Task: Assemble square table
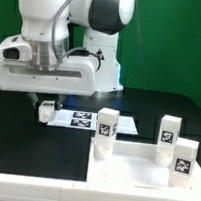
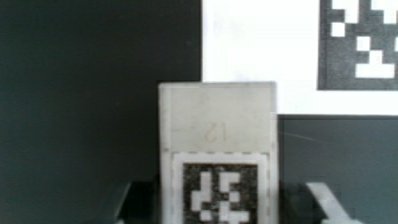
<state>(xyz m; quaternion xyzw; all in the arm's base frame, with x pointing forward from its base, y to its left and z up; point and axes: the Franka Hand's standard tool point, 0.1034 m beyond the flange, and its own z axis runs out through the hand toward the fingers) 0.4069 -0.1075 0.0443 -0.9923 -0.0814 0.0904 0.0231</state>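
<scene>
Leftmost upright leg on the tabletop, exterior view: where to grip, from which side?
Grip the leg by its upper half across two opposite flat sides, fingers coming straight down. It stands upright at the tabletop corner, top free, the other legs well apart, so a vertical approach looks unblocked.

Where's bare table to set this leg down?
Bare black table lies between the gripper and the square tabletop, and at the exterior view's right behind the legs. It is crowded at the tabletop's far edge, where legs stand beside the marker board.
</scene>
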